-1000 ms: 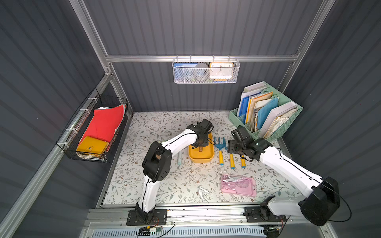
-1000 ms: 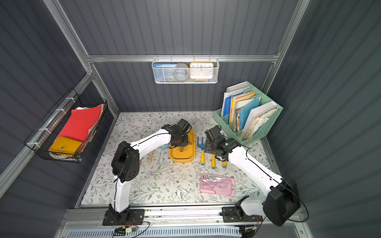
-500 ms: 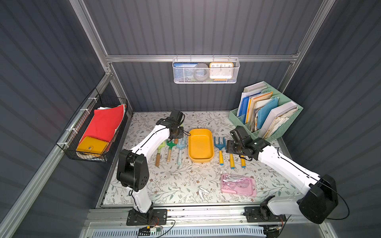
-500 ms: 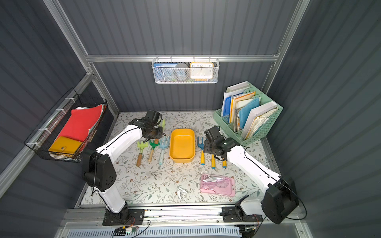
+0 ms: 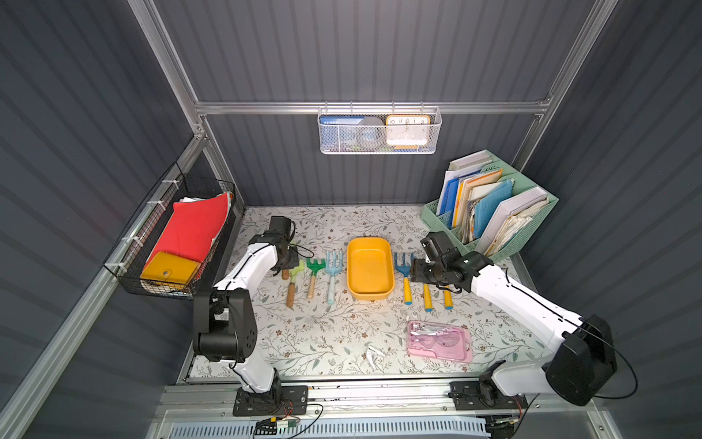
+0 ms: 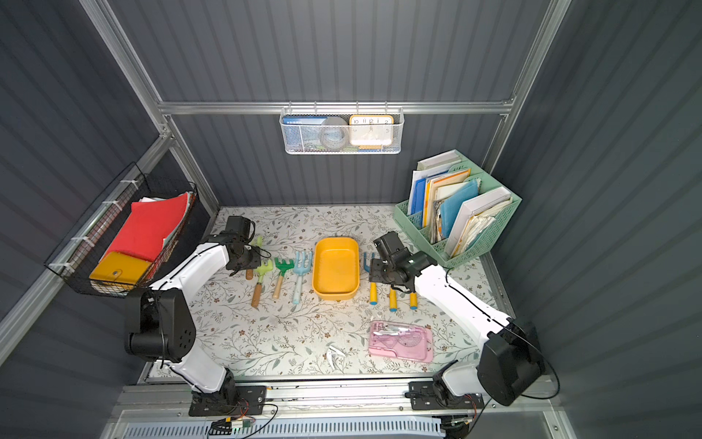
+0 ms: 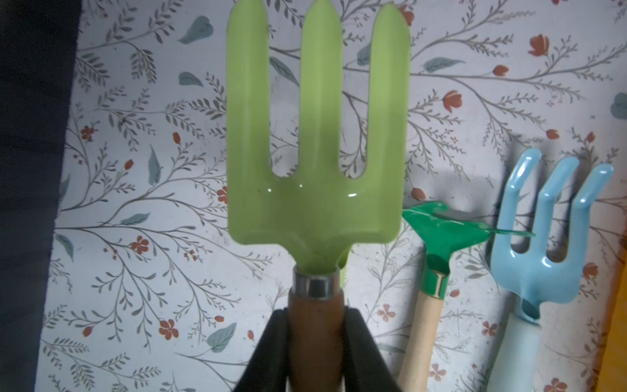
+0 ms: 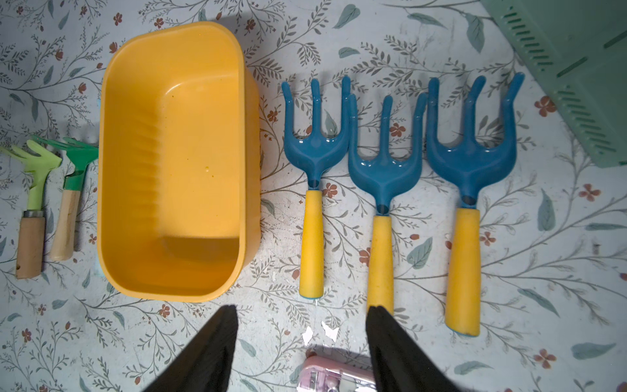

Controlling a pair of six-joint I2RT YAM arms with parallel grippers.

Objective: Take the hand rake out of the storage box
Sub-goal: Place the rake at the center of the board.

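A: Swung left since a second ago, off the shallow yellow plastic tub (image 5: 370,266), with the left pincer (image 7: 317,315).
B: Holding what?
A: Clamped on the brown wooden handle of the light-green three-tined hand rake (image 7: 317,203), outside the tub, near the dark-green plastic rake (image 7: 437,234) and the pale-blue plastic fork (image 7: 539,275) on the flowered bench (image 5: 323,334).
B: Right side?
A: Parted wide at the right pincer (image 8: 302,307), gripping nothing, near three blue-headed, yellow-handled rakes (image 8: 383,176).

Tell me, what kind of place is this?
Probably a little shed-like robot work booth: dark ribbed walls, a flowery table with garden rakes laid out, and a green file holder full of papers.
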